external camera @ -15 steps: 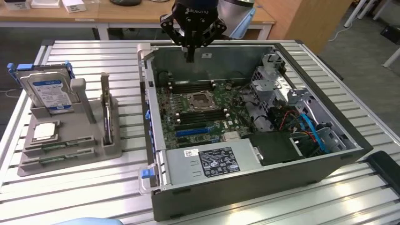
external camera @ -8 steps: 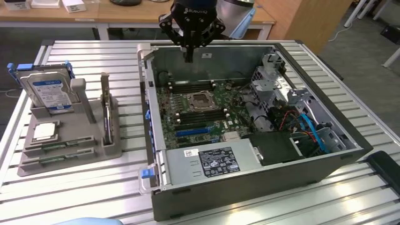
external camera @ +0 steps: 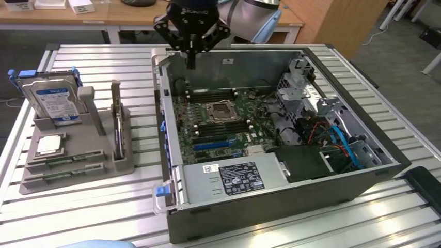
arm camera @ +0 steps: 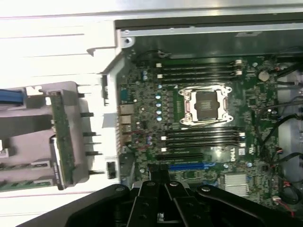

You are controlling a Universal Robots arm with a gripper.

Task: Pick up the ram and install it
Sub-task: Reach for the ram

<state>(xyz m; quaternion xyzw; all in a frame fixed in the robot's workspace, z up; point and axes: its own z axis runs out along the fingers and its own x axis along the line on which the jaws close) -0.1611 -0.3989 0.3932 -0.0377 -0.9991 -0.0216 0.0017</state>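
Two ram sticks are sitting in the tray; the gripper is hovering pinched together right by the case wall, risking a bump.

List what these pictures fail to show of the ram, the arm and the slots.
- Ram sticks: exterior view, chips too small; wrist view, cut off by the picture's edge.
- Arm above the pincer: exterior view, cut off by the picture's edge.
- Memory slots: exterior view, latches too small to judge.
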